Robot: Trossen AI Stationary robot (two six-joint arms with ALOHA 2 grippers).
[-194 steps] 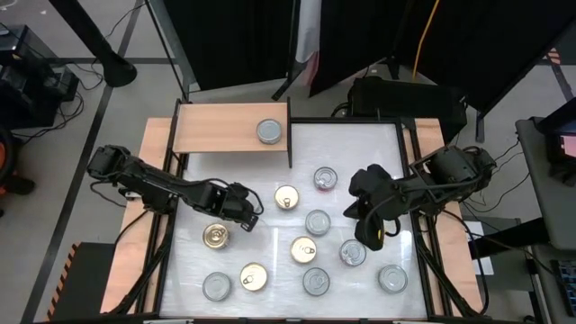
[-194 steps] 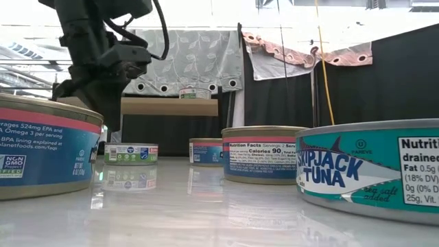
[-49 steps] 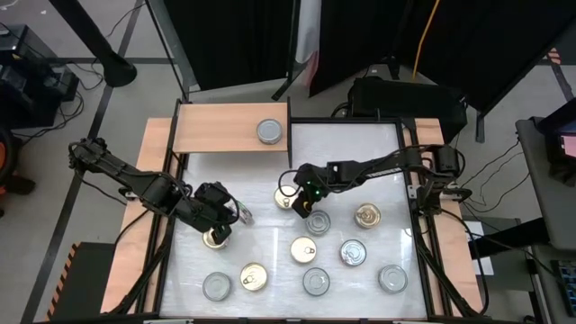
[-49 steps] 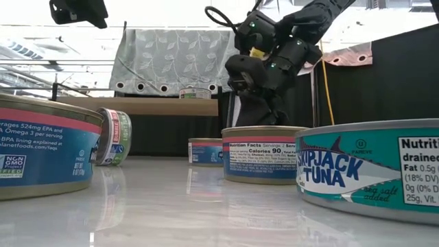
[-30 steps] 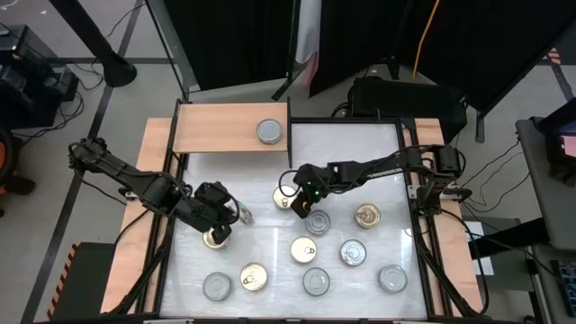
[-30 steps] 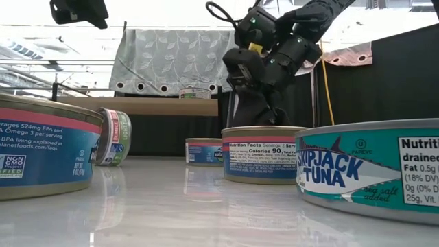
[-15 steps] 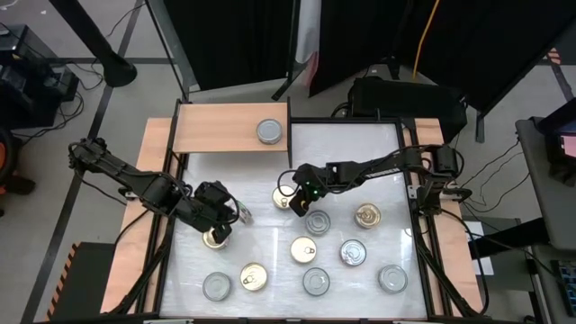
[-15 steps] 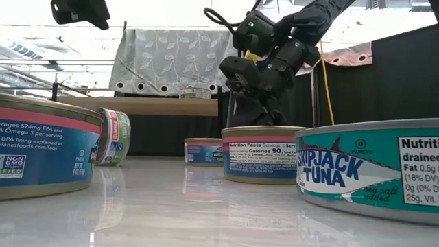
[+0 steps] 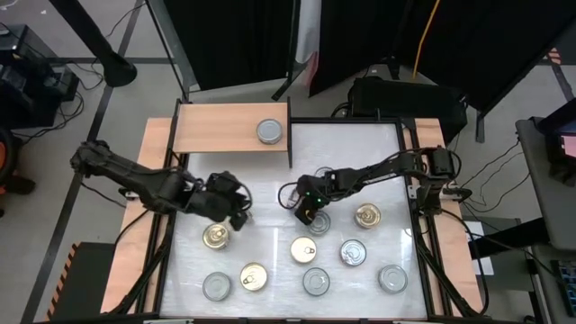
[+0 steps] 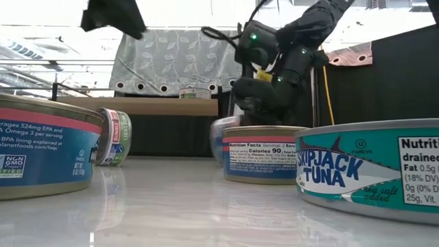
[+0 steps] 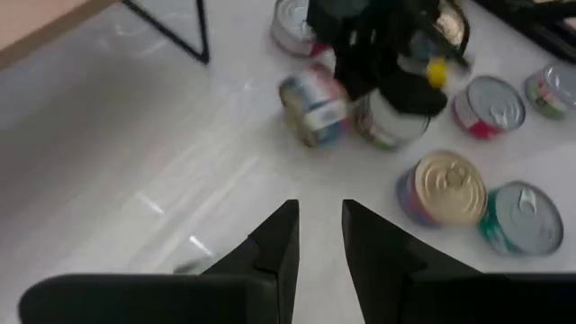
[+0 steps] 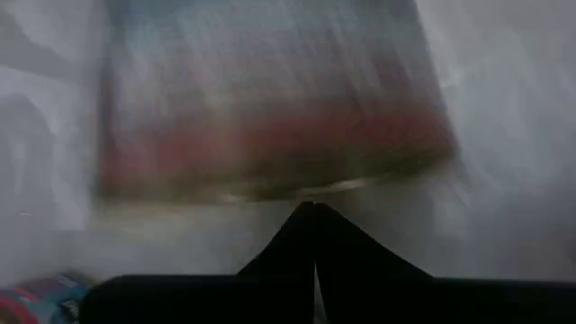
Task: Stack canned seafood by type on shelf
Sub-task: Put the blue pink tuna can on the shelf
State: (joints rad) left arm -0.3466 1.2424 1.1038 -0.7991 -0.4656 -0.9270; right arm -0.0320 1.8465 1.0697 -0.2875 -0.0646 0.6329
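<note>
Moved: left gripper point(image 9: 236, 209) lifted off the now tipped can point(image 9: 215, 236) at low cam's left; right gripper point(image 9: 304, 214) dropped, tipping a tin point(image 11: 312, 108).
Shelf point(image 9: 216, 129): far-left table corner, one silver-lidded can point(image 9: 269, 131) placed.
Loose cans: nearly all unstacked mid-table.
Left fingers point(image 11: 275, 241): slightly apart, empty.
Right fingers point(image 12: 310, 234): together, nudging the tin.

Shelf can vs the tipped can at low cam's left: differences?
The shelf can lies flat, lid up, on the wooden shelf; the tipped can leans on its rim on the white table. The shelf can sits above tabletop level; the tipped can is down on it. Both are short round tins.
</note>
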